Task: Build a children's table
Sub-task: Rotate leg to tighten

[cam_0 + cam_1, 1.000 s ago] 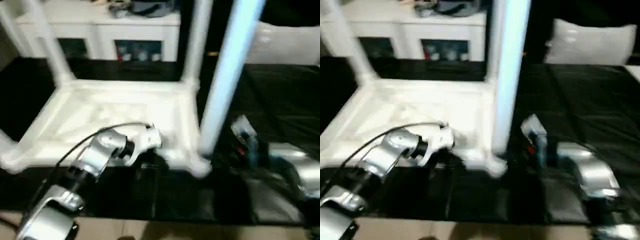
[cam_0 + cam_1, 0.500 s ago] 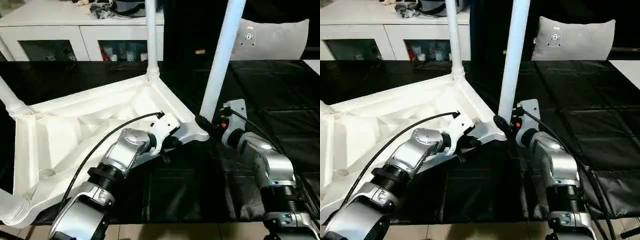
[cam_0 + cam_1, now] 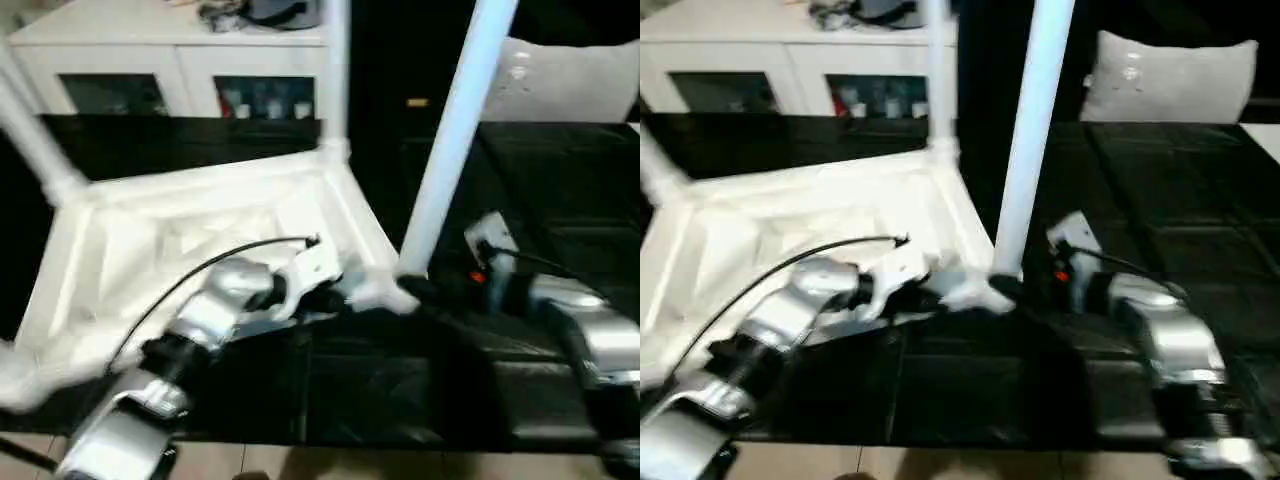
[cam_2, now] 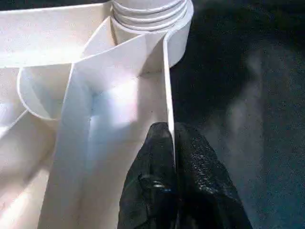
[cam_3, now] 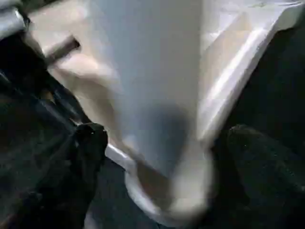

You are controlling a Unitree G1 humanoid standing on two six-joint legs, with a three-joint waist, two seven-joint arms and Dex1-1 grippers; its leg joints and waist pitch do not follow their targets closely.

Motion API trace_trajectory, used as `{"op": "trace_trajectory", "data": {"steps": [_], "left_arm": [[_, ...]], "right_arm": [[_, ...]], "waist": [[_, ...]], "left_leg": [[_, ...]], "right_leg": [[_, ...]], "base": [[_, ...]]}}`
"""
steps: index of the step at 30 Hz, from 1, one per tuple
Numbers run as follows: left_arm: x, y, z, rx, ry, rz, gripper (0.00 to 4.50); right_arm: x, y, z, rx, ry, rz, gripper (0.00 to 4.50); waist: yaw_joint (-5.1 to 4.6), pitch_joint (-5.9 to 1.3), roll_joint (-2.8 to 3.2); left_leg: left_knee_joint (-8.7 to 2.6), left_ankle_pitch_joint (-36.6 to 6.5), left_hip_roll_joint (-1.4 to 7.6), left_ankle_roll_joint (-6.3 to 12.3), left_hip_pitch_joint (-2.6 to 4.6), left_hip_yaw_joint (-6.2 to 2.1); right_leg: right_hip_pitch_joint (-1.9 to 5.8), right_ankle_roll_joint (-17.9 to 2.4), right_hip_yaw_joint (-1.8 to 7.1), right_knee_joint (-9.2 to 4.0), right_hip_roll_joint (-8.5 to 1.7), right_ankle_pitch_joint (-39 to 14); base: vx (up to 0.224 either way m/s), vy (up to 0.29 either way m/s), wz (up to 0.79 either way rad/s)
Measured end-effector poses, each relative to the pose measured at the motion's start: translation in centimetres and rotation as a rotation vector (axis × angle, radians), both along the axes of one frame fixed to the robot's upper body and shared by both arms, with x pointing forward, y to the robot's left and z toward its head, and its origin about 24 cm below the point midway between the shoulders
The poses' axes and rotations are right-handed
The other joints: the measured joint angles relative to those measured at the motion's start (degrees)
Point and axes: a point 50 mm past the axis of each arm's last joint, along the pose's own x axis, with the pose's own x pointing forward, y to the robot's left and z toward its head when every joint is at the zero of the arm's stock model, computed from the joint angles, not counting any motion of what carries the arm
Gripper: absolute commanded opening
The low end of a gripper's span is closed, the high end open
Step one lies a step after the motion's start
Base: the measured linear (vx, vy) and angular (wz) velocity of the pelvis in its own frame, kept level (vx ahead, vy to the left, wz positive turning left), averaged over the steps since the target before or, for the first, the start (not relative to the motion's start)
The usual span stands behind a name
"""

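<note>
The children's table lies upside down, its white ribbed top (image 3: 200, 220) on the black cover. Four legs stand in its corner sockets: one at the near right corner (image 3: 455, 130), one at the back (image 3: 335, 70), two at the left (image 3: 35, 140). My left gripper (image 4: 170, 131) is shut on the top's thin rim wall, just short of the near right corner socket (image 4: 147, 12). My right gripper (image 5: 174, 143) is open, one finger (image 5: 90, 143) on each side of that corner leg's foot (image 5: 152, 95).
The black-covered worktable (image 3: 560, 180) stretches out to the right of the table top. A white cabinet (image 3: 150, 50) stands behind it, with a grey cushion (image 3: 570, 85) at the back right. A strip of floor runs along the near edge.
The camera has swung about. My right gripper's fingers have spread wider around the foot of the corner leg. My left gripper keeps its hold on the rim.
</note>
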Motion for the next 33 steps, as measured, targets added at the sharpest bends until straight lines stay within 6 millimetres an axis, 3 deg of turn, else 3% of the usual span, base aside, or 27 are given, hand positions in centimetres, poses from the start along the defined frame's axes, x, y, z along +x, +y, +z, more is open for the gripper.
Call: {"op": "trace_trajectory", "data": {"steps": [4, 5, 8, 17, 20, 24, 26, 33], "left_arm": [[-0.5, 0.6, 0.1, 0.023, 0.014, -0.096, 0.0], [-0.6, 0.8, 0.1, 0.028, 0.017, -0.113, 0.0], [-0.9, 0.8, 0.2, 0.039, 0.029, -0.167, 0.0], [-1.4, 0.8, 0.3, 0.055, 0.021, -0.27, 0.0], [-1.4, 0.8, 0.2, 0.058, 0.02, -0.273, 0.0], [-1.4, 0.8, 0.2, 0.058, 0.019, -0.275, 0.0], [-1.4, 0.7, 0.2, 0.055, 0.02, -0.277, 0.0], [-1.6, 0.6, 0.1, 0.018, 0.069, -0.219, 0.0]], "right_arm": [[-0.6, -0.2, 0.7, 0.0, 0.0, 0.124, 4.34], [-0.7, 0.0, 0.9, 0.005, -0.009, 0.153, 4.0], [-1.0, 0.3, 1.1, 0.014, -0.008, 0.235, 3.95], [-2.5, 1.1, 0.6, 0.049, 0.08, 0.407, 3.15], [-2.6, 1.3, 0.6, 0.061, 0.084, 0.423, 2.78], [-2.7, 1.4, 0.5, 0.069, 0.095, 0.428, 2.66], [-2.7, 1.3, 0.5, 0.074, 0.105, 0.423, 2.31], [-3.1, 1.6, 0.2, 0.139, 0.141, 0.336, 2.09]], "waist": [[0.96, 0.02, -0.04], [1.08, 0.02, -0.04], [1.43, 0.03, -0.06], [2.51, 0.04, -0.12], [2.55, 0.04, -0.12], [2.58, 0.04, -0.12], [2.66, 0.04, -0.12], [2.59, 0.01, -0.08]], "left_leg": [[0.04, -0.01, 0.01, 0.01, 0.02, 0.01], [0.05, 0.0, 0.01, 0.01, 0.01, 0.01], [0.08, -0.01, 0.01, 0.01, 0.01, 0.0], [0.17, -0.01, 0.02, 0.02, 0.02, 0.0], [0.18, -0.01, 0.02, 0.02, 0.03, 0.0], [0.18, -0.01, 0.02, 0.02, 0.04, 0.0], [0.17, -0.01, 0.02, 0.02, 0.04, 0.0], [0.17, -0.02, 0.02, 0.02, 0.09, -0.01]], "right_leg": [[0.03, -0.01, 0.02, 0.04, 0.0, 0.01], [0.03, -0.01, 0.02, 0.04, 0.0, 0.01], [0.03, -0.02, 0.02, 0.04, 0.0, 0.02], [0.07, -0.02, 0.04, 0.07, 0.0, 0.04], [0.1, -0.01, 0.04, 0.07, 0.0, 0.04], [0.12, 0.0, 0.04, 0.06, 0.0, 0.04], [0.12, 0.0, 0.03, 0.06, 0.0, 0.04], [0.13, 0.0, 0.06, 0.09, 0.0, 0.04]], "base": [[0.0, 0.0, 0.0], [0.0, 0.0, 0.0], [0.0, 0.0, 0.0], [0.0, 0.0, 0.0], [0.0, 0.0, 0.0], [0.0, 0.0, 0.0], [0.0, 0.0, 0.0], [0.0, 0.0, 0.0]]}}
